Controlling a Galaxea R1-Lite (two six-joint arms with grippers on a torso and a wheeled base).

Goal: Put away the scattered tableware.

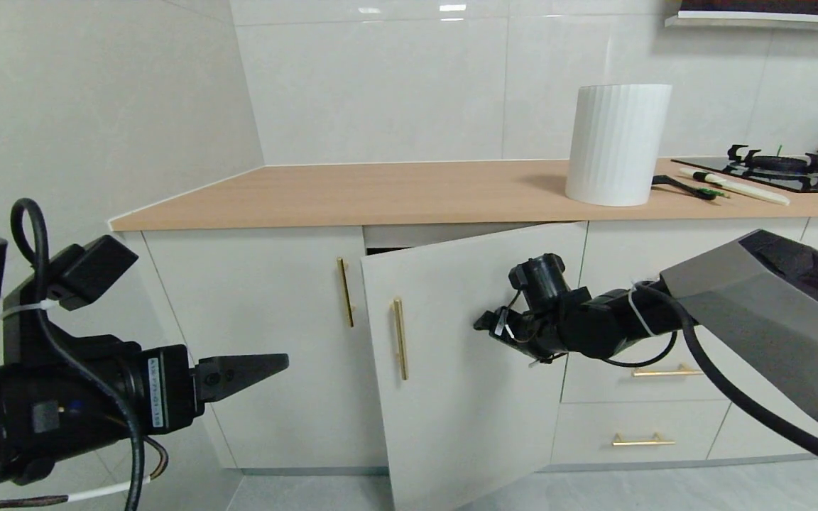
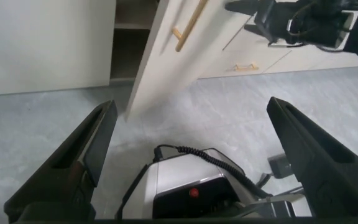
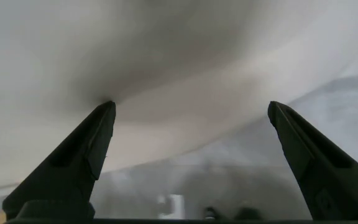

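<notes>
A wooden worktop (image 1: 380, 191) crosses the upper middle under white wall tiles. At its right stands a white ribbed container (image 1: 618, 145), with the scattered tableware (image 1: 714, 188) just beside it, near the hob (image 1: 778, 170). Below centre a cabinet door (image 1: 466, 397) stands ajar. The right gripper (image 1: 483, 323), fingers apart, is at the door's face. The left gripper (image 1: 267, 365), lower left, is also spread.

Black-handled utensil (image 1: 682, 187) and white stick (image 1: 743, 188) lie on countertop (image 1: 380, 191) beside ribbed white canister (image 1: 617, 145).

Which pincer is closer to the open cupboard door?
Right. The right pincer is right at the open cupboard door; the left pincer hangs off to the side, by the shut door.
</notes>
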